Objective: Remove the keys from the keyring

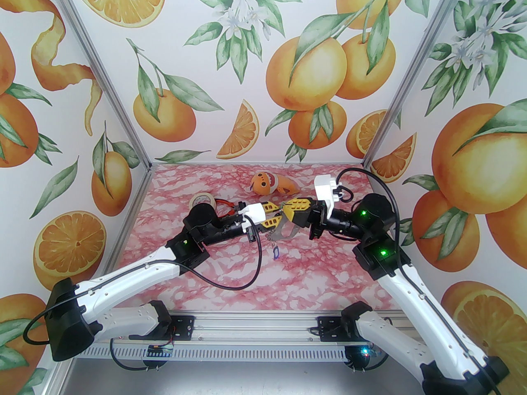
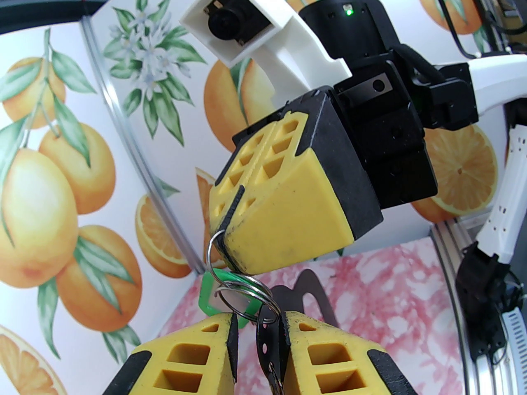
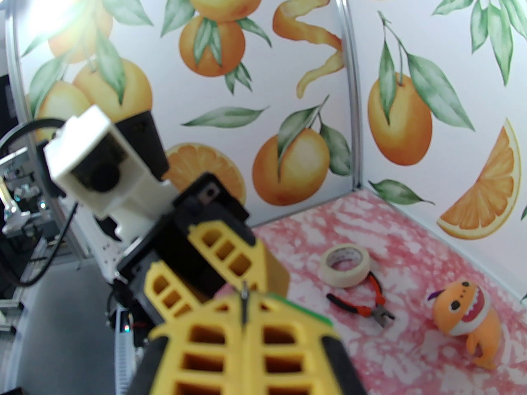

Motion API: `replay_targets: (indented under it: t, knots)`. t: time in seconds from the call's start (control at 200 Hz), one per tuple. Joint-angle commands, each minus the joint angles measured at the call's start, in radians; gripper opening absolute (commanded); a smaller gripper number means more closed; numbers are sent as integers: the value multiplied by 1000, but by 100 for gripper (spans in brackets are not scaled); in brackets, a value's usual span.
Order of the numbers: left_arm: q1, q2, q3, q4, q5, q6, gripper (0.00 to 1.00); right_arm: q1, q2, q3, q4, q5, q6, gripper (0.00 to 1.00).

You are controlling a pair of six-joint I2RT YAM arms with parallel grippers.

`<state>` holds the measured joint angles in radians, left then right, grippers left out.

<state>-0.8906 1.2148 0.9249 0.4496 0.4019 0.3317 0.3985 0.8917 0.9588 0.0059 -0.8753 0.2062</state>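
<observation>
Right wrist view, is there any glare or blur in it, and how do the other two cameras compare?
Right wrist view: white glare blows out the upper left corner, and the right gripper near the lens is soft. Left wrist view: crisp on the split ring and green key tag, wall post bowed. Top external view: evenly lit, sharp.

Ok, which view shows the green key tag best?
Left wrist: the green key tag hangs close and sharp below the right pincer, shut on a split ring. Right wrist catches just a blurred green sliver. From the top it's too small to make out.
</observation>
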Motion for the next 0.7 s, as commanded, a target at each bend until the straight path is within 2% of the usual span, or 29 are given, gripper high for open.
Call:
replay_targets:
  t: [0.0,0.49,0.695]
  knots:
    - [-3,12,-6,65,12,9,21,-4,-9,-9,65,-12,15,0]
    - [-3,15,-29,116,-9,29,14,-3,-20,-17,59,2,16,0]
    - [-3,16,-34,141,-8,30,15,-3,-21,-21,57,14,12,0]
